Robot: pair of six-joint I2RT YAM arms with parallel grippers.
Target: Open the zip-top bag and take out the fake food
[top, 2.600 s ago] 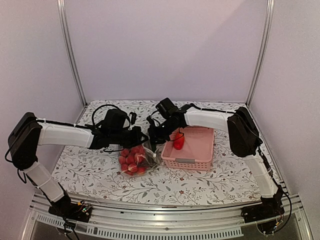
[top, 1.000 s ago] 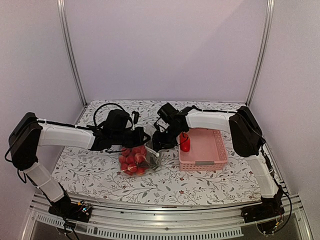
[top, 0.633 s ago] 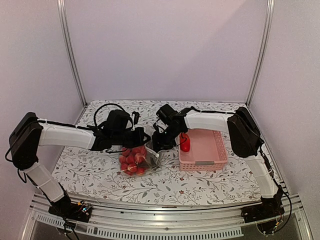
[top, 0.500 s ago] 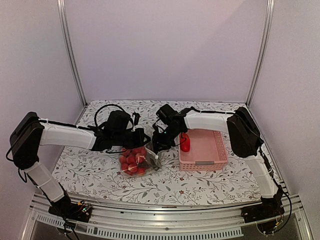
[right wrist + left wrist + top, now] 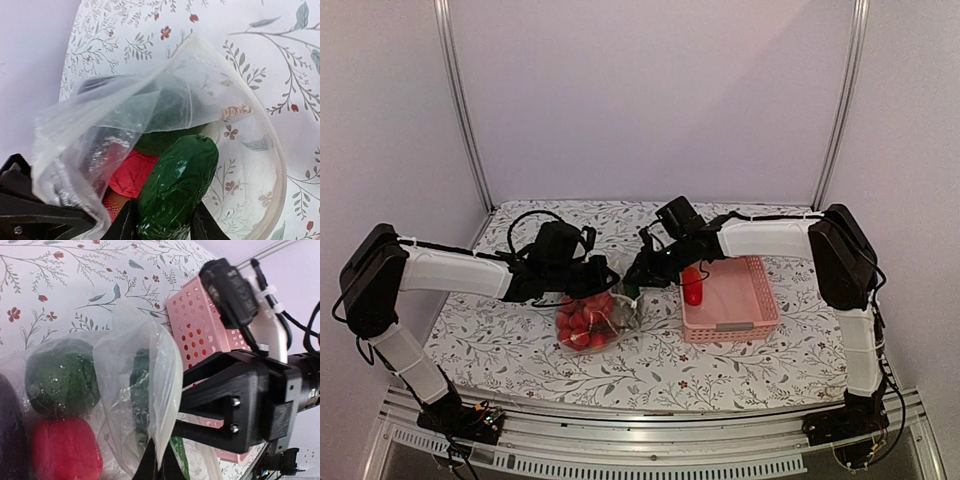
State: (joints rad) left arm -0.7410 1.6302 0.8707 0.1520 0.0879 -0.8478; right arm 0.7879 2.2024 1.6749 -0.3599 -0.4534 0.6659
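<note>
Floral-clothed table under everything, and both arms are in over its middle. The left arm reaches in from the left, the right arm from the right, and their wrists nearly meet above the bag. The pink basket sits on the right half of the table, just beside the bag, with one red piece inside near its left wall.

The bag lies left of centre, its mouth gaping toward the right arm and the film lifted into a loose hood. Most of the food is inside it. The berries show red through the plastic from above. In the left wrist view, the avocado is up top, a red chunk sits right under it, and a sliver of eggplant shows at the left edge.

The left gripper has its fingers pressed together on the bag's upper lip, holding that flap up. The right gripper is pushed into the open mouth, and its fingers flank the cucumber, clamped on its near end. The cucumber's far end points deeper in, over the red chunk.
</note>
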